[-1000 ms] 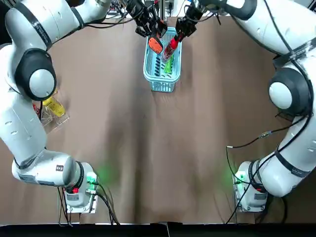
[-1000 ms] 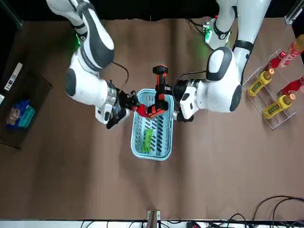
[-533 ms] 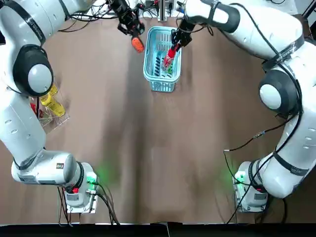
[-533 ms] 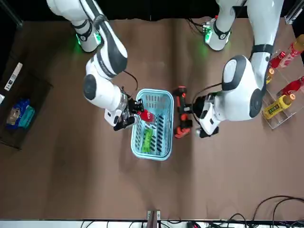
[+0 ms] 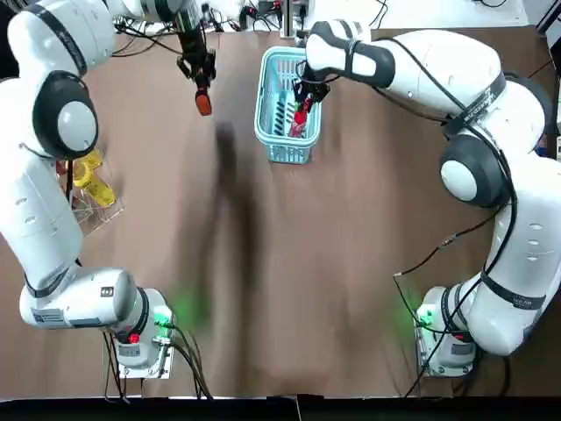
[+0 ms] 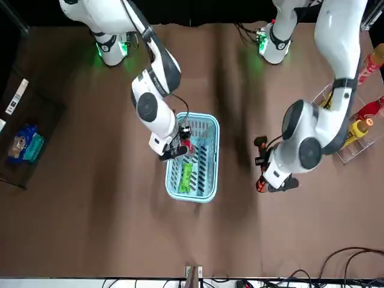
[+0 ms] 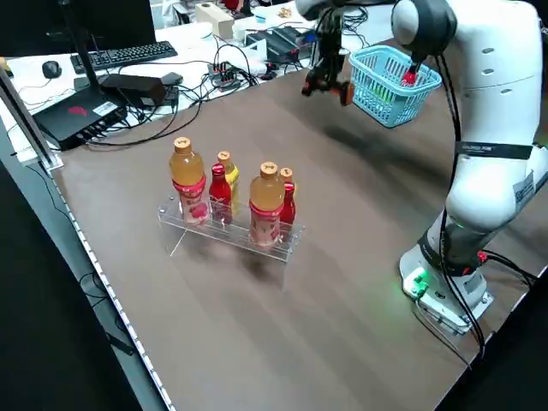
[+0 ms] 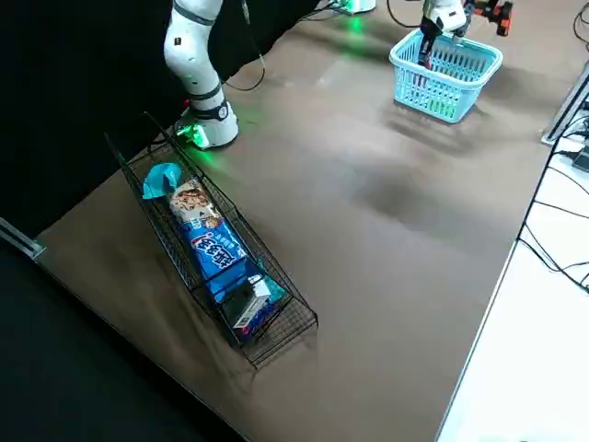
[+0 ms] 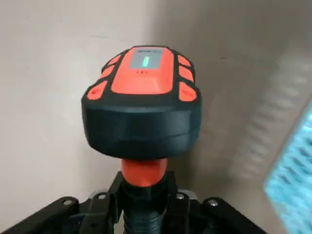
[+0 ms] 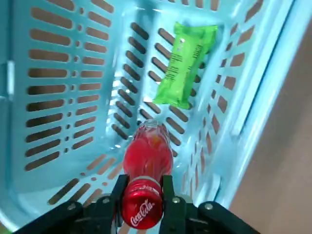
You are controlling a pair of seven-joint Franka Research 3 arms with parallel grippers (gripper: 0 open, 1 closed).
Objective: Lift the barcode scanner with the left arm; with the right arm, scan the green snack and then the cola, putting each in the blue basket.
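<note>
The blue basket point(image 5: 264, 98) stands at the far middle of the table, and the green snack point(image 10: 185, 65) lies on its floor point(image 6: 186, 176). My right gripper point(image 10: 144, 202) is shut on the cap end of the red cola bottle point(image 10: 146, 157), which points down inside the basket point(image 10: 63, 73). The top view shows that gripper point(image 5: 307, 91) above the cola point(image 5: 300, 114). Off to the left of the basket, my left gripper point(image 5: 199, 74) is shut on the handle of the orange-and-black barcode scanner point(image 5: 203, 103), held above the table. The scanner head point(image 9: 143, 109) faces the bare table.
A clear rack of drink bottles point(image 5: 88, 188) stands by the left edge point(image 7: 231, 205). A black wire basket of snack packs point(image 8: 217, 250) lies along the right edge. Cables and desk gear crowd the far edge point(image 7: 137, 81).
My left arm has swung the scanner away from the basket toward the left. My right gripper has lowered the cola into the basket.
</note>
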